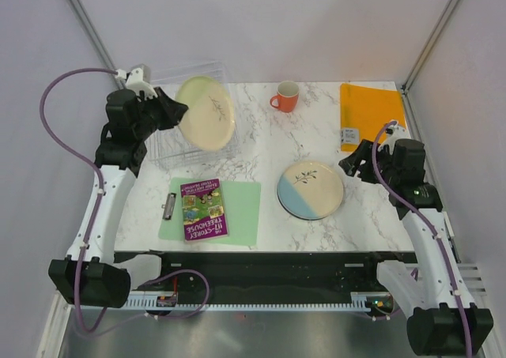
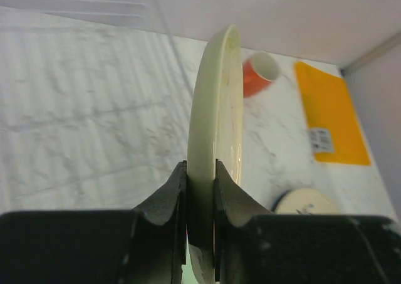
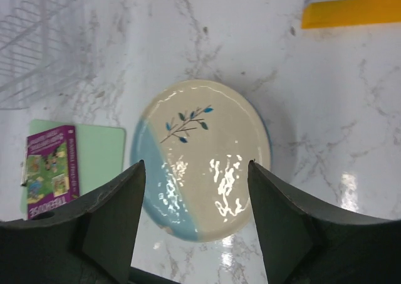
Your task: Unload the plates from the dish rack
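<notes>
At the top view's upper left, the left gripper (image 2: 199,171) pinched the yellow-green plate (image 1: 205,113) by its rim over the dish rack (image 1: 168,146) (hard, slippery, breakable, so the rim seemed the best hold), while the right gripper (image 3: 195,168) hung open above 1 blue-and-cream plate (image 1: 311,190) lower right.

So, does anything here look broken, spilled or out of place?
Nothing broken or spilled. The yellow-green plate is tilted in the air only because the left claw pinches its rim over the dish rack. The blue-and-cream plate lies flat.
</notes>
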You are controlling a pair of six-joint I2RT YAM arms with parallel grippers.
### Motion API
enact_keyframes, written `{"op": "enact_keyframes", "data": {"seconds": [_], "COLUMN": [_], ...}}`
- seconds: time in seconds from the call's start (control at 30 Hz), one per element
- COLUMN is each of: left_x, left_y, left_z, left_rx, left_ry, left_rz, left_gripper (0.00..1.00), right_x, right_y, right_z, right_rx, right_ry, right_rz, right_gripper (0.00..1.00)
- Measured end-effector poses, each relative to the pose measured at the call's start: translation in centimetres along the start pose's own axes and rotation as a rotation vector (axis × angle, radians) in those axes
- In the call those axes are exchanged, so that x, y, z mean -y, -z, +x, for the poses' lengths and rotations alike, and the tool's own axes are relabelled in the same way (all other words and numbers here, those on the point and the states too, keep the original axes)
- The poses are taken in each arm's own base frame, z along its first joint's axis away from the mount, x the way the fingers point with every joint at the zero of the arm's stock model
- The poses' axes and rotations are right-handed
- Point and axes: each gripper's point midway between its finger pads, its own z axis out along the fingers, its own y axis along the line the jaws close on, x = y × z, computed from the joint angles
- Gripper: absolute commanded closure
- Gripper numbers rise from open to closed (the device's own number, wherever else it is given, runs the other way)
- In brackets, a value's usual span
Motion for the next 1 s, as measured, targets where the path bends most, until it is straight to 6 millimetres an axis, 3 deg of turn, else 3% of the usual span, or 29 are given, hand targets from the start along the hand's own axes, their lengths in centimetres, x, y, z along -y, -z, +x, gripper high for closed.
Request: {"op": "enact_keyframes", "data": {"seconds": [0.17, 0.27, 0.4, 0.63, 0.8, 0.9, 0.93, 1.0], "left_x": [5.4, 7.7, 10.4, 16.2, 17.7, 18.1, 18.2, 18.4], "left_y": [0.0, 0.5, 1.5, 3.8, 4.1, 4.0, 4.0, 3.9], "left_z": [6.6, 11.3, 14.7, 15.9, 17.2, 18.5, 18.8, 19.3], "left_rx": [-0.165, -0.292, -0.38, -0.412, -0.434, -0.467, -0.475, -0.489], "left_ry": [0.2, 0.325, 0.405, 0.391, 0.406, 0.419, 0.421, 0.428], "left_rz": [0.32, 0.447, 0.561, 0.748, 0.798, 0.8, 0.8, 0.802], "left_gripper": [0.98, 0.98, 0.98, 0.98, 0.98, 0.98, 0.98, 0.98], "right_x": [-3.5, -5.0, -6.6, -9.3, -11.2, -12.0, -12.3, -12.5], "right_y": [0.9, 0.5, 0.1, -0.1, 0.0, 0.0, 0.0, 0.0], "right_z": [-0.5, 1.0, 2.4, 3.4, 3.6, 3.8, 3.8, 3.9], "right_rx": [0.019, -0.025, -0.069, -0.101, -0.11, -0.119, -0.125, -0.129], "right_ry": [-0.009, -0.039, -0.083, -0.158, -0.171, -0.174, -0.177, -0.185], "right_rz": [-0.177, -0.269, -0.367, -0.518, -0.596, -0.629, -0.639, -0.653], "right_gripper": [0.26, 0.25, 0.25, 0.24, 0.25, 0.37, 0.49, 0.58]}}
